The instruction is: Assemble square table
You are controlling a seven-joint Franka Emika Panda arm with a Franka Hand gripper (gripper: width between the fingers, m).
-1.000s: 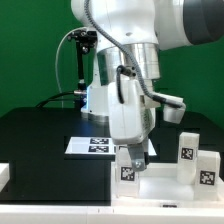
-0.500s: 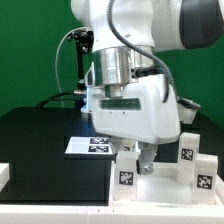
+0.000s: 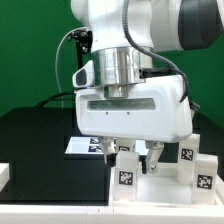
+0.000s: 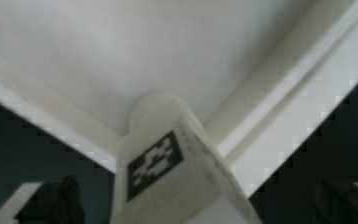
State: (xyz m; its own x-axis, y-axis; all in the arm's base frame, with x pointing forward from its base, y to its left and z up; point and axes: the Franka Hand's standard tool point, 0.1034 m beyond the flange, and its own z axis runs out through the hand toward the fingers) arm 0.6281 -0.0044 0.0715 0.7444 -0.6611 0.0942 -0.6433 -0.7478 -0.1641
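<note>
1. Arm (image 3: 130,40) fills most of the exterior view, wrist pointing straight down over the square top (image 3: 165,185).
2. Jaws (image 3: 130,153) stand apart, 1 finger on each side of a tagged leg (image 3: 127,168). Contact with the leg: cannot tell from either view.
3. That leg stands upright on the square top, near the edge toward the exterior view's left, tag facing the camera.
4. 2 more legs stand upright on the top toward the exterior view's right: 1 with a tag at (image 3: 185,155), 1 nearer the camera at (image 3: 207,172). They sit just beside each other, well apart from the leg between the fingers.
5. Square top lies flat on the black worktop (image 3: 40,140), toward the exterior view's right and front.
6. Marker board (image 3: 85,146) lies flat on the worktop behind the top, partly hidden by the gripper body.
7. Wrist view: leg (image 4: 163,150) centered, tag visible, white surface of the top (image 4: 140,50) behind it. Dark fingertips (image 4: 51,200) show at both lower corners, clear gap to the leg on each side.
</note>
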